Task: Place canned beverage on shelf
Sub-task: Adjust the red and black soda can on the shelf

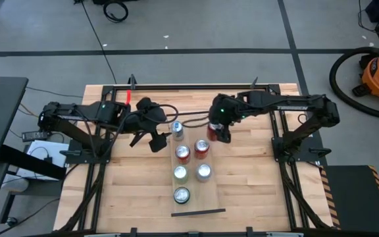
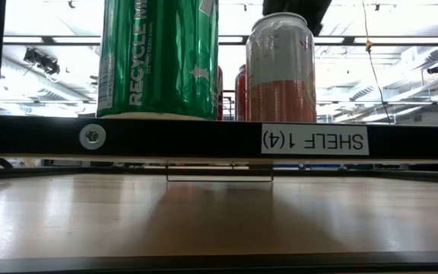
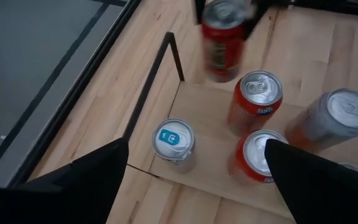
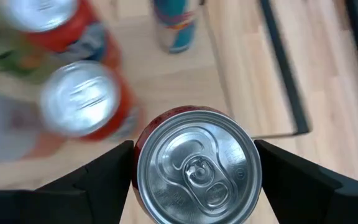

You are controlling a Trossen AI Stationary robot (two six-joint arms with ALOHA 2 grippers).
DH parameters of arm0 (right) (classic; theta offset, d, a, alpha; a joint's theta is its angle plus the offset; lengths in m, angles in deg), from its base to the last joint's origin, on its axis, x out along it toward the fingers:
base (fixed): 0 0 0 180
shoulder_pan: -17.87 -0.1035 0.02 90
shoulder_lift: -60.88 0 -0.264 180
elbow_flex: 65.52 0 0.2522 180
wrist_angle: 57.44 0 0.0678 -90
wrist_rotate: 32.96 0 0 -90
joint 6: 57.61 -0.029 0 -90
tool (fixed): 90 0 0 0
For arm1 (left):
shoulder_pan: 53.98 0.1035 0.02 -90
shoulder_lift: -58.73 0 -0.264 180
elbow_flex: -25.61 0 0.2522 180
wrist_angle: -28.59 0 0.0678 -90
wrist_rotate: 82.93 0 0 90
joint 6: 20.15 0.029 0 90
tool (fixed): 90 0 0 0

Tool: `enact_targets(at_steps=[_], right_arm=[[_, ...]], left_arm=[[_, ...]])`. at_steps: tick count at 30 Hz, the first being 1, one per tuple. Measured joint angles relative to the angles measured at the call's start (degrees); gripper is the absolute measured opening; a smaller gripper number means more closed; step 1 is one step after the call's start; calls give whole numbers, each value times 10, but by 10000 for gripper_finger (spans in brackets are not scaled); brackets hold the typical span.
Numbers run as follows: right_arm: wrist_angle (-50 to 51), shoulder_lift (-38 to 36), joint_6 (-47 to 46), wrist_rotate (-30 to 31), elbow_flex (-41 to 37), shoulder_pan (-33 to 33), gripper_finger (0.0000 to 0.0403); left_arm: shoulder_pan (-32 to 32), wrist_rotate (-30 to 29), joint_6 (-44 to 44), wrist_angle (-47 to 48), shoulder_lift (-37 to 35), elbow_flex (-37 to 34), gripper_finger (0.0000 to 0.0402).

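Observation:
The shelf (image 1: 210,192) is a long pale board on the slatted table with a black wire rail (image 1: 199,212) at its near end. Several cans stand upright on it, among them a blue-topped can (image 1: 176,130), two red ones (image 1: 182,153) and a green one (image 1: 180,173). My right gripper (image 1: 217,133) is shut on a red can (image 4: 194,165) over the shelf's far right corner. My left gripper (image 1: 154,139) is open and empty just left of the shelf's far end, with the blue-topped can (image 3: 174,143) in front of its fingers. My right gripper pinches the red can between its two fingers, on opposite sides of the can's wall just below its silver top (image 4: 143,163). The fingers come from above, pointing down. The can is upright; whether its base rests on the shelf I cannot tell.
The black frame bars (image 1: 278,131) run along the table's sides and far edge. Bare tabletop (image 1: 249,184) lies right of the shelf and left of it (image 1: 137,184). In the low view a green can (image 2: 158,57) and a silver-orange can (image 2: 280,72) stand above the labelled rail (image 2: 314,140).

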Motion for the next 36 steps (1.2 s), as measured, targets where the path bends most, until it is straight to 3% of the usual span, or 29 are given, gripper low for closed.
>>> enact_targets(at_steps=[7,15,22,30,36], right_arm=[[52,-22,-45,-15,0,-60,319],[71,-32,-135,-8,0,-177,319],[72,-40,-217,63,0,-287,319],[-65,-35,-301,105,-58,-390,319],[-99,30,-342,127,-42,-424,320]], left_arm=[[32,-19,42,0,0,0,389],[61,-16,4,-1,0,0,389],[56,65,-45,-42,0,0,389],[25,73,-110,-106,0,0,389],[3,74,-129,-137,0,0,389]])
